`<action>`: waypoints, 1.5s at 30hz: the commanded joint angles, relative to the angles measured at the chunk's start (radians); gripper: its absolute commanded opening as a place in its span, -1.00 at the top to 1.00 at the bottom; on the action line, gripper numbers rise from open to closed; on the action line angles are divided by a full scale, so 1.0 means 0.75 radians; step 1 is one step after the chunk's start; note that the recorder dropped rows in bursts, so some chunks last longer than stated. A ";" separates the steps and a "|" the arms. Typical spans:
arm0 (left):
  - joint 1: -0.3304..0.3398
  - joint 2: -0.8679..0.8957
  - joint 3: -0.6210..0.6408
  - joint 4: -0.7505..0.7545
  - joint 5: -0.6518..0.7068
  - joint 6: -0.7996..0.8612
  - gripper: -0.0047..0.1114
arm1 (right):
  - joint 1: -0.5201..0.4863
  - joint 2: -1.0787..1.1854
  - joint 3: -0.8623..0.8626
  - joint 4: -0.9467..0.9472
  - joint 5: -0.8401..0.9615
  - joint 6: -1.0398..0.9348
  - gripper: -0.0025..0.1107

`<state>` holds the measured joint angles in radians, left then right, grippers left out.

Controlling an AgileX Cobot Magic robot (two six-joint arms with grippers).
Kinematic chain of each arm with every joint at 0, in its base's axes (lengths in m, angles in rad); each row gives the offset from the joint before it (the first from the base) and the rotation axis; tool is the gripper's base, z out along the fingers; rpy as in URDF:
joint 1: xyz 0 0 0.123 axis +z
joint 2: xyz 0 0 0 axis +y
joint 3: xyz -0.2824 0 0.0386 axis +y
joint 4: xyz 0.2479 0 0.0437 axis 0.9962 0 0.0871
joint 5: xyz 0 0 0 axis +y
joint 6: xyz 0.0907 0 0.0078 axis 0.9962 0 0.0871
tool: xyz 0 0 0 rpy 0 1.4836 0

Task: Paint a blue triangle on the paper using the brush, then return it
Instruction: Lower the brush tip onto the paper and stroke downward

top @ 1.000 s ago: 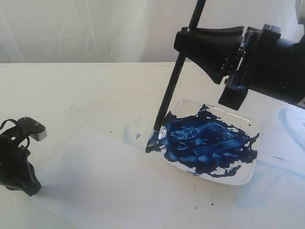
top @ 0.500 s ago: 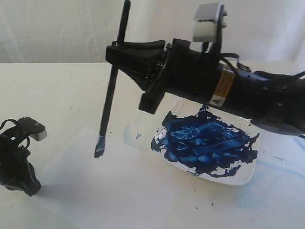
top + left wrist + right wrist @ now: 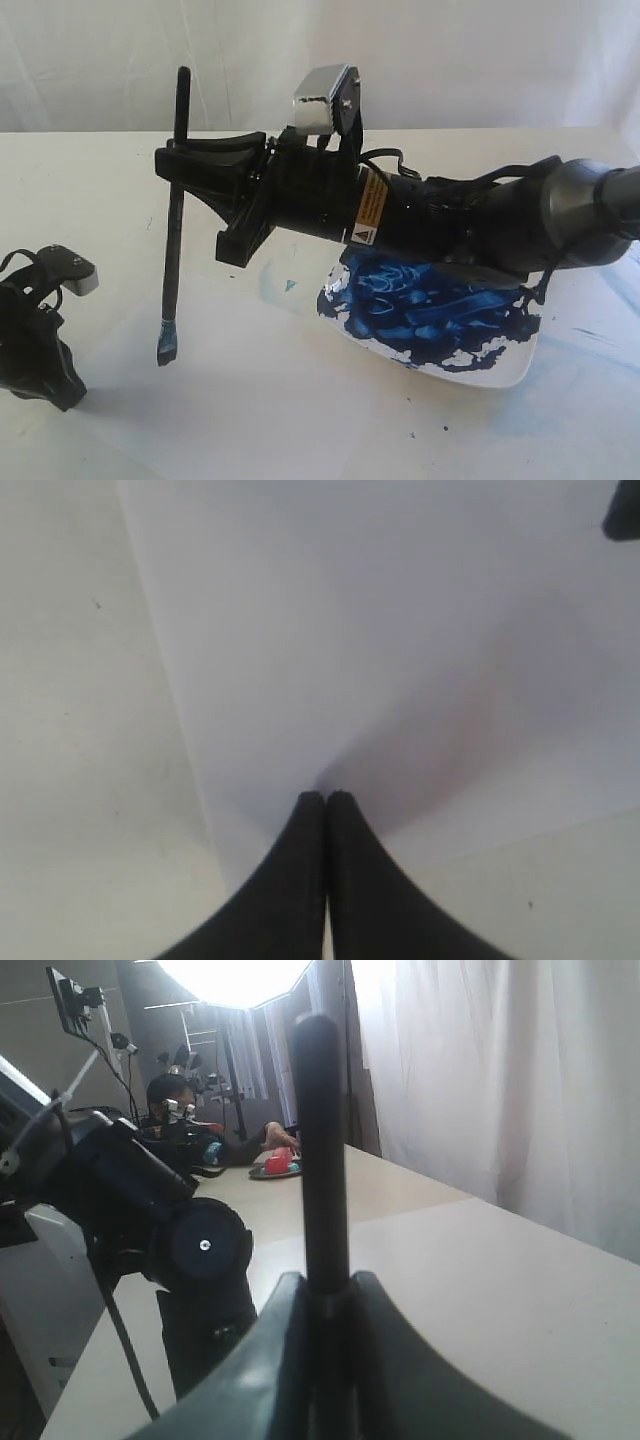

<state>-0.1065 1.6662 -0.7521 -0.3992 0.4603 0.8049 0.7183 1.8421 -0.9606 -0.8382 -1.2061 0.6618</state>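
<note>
Right end effector (image 3: 180, 165), closed on the brush (image 3: 171, 270), holds it near-upright; paper (image 3: 400, 630) lies directly below the bristle tip.

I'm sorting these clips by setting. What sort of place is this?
Likely a robot lab or recording studio, not a home: a white curtain backdrop behind a paint-stained white table, and, in the right wrist view, a bright studio lamp and gear on stands.

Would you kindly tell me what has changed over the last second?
The right gripper, still clamping the brush, swung left from the edge of the dish, bringing the blue tip over the paper. The left gripper, dish and paper stayed put.
</note>
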 commanded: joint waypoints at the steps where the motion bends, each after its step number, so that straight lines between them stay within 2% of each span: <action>1: -0.008 0.000 0.016 -0.004 0.010 0.006 0.92 | 0.003 0.030 -0.007 0.014 -0.020 -0.016 0.96; 33: -0.008 0.000 0.016 -0.004 0.010 0.003 0.92 | 0.003 0.036 -0.007 0.015 0.100 -0.048 0.96; 45: -0.008 0.000 0.016 -0.004 0.010 0.003 0.92 | -0.001 0.036 -0.007 0.071 0.136 -0.167 0.96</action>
<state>-0.1065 1.6662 -0.7521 -0.4009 0.4603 0.8049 0.7183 1.8725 -0.9648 -0.7994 -1.1098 0.5759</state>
